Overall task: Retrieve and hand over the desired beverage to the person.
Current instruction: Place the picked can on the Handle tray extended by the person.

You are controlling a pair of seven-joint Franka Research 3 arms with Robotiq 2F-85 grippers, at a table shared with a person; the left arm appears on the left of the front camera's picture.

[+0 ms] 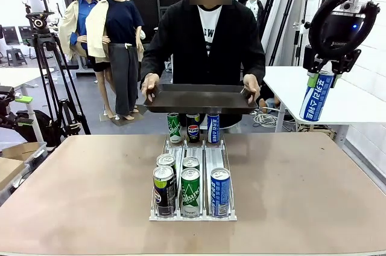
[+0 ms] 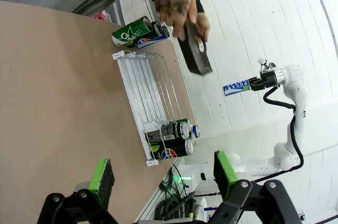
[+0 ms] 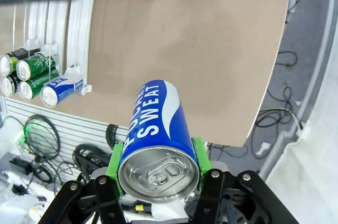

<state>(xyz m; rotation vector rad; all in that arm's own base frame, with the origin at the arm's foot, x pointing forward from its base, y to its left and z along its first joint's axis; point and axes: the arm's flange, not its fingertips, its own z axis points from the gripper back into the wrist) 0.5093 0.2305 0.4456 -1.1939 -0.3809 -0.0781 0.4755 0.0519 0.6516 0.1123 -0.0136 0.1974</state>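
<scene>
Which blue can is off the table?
The blue can clamped in the right gripper, raised beside the tray; the other two stand on the table at the rack's near and far ends.

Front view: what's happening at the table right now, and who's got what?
The right tool is shut on a blue-and-white can, gripping it near its top and holding it in the air over the right side of the table. Across the table, the person holds a dark tray with both hands. The rack holds five cans at its near end, and three more stand by its far end. The left tool is open and empty above the table.
</scene>
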